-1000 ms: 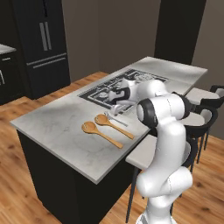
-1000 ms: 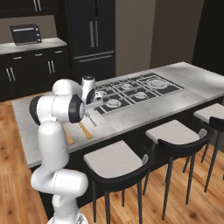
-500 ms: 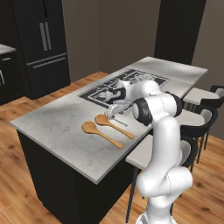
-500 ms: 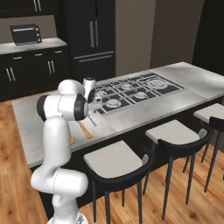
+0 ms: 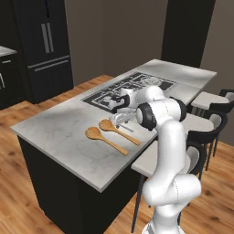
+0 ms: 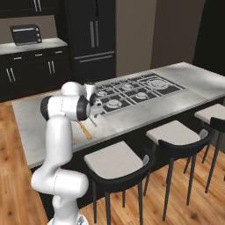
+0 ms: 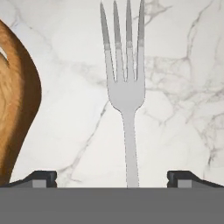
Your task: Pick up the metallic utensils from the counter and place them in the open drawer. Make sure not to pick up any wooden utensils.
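Thin silver-grey fork (image 7: 126,94) centred between wide-spread gripper (image 7: 112,178) fingertips, flat on pale marbled counter (image 7: 179,113); light-brown wooden spoon (image 7: 17,105) alongside.

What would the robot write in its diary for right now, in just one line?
phase: reaching for fork | gripper: open, low over counter | fork: flat between the fingertips, ungrasped | wooden spoon: beside it, untouched

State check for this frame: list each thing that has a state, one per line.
gripper: open, fingertips either side of the fork handle
fork: lying flat on the counter, not gripped
wooden spoons: lying flat side by side, untouched
cooktop: no flames visible
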{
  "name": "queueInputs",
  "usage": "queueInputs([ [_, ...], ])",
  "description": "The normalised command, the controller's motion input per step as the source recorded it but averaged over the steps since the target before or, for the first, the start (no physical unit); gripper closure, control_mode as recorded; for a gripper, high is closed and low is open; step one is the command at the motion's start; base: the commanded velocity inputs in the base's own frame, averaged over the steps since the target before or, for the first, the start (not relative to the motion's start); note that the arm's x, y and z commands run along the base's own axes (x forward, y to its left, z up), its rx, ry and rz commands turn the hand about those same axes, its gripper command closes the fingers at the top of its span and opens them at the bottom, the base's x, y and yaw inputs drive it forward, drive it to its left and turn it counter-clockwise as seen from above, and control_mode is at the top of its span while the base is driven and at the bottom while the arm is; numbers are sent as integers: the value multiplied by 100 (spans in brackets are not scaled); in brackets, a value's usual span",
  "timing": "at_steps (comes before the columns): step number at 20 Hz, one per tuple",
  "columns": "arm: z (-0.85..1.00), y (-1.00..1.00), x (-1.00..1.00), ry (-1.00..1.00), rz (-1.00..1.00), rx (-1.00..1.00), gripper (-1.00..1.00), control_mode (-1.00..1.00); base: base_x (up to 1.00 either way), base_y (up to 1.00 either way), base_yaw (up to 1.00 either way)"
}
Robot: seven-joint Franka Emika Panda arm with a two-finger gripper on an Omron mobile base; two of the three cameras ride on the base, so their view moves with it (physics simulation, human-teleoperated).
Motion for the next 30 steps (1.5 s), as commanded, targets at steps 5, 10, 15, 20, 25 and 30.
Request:
queueInputs([
  [5,-19,0,21,0,0,0,-100,-100,0,0,0],
  [10,-22,0,26,0,1,0,-100,-100,0,0,0],
  [15,-31,0,28,0,0,0,-100,-100,0,0,0],
  [20,-56,2,5,0,1,-6,-100,-100,0,0,0],
  [25,-79,14,0,0,1,-9,-100,-100,0,0,0],
  [30,-77,18,0,1,1,-1,100,-100,0,0,0],
])
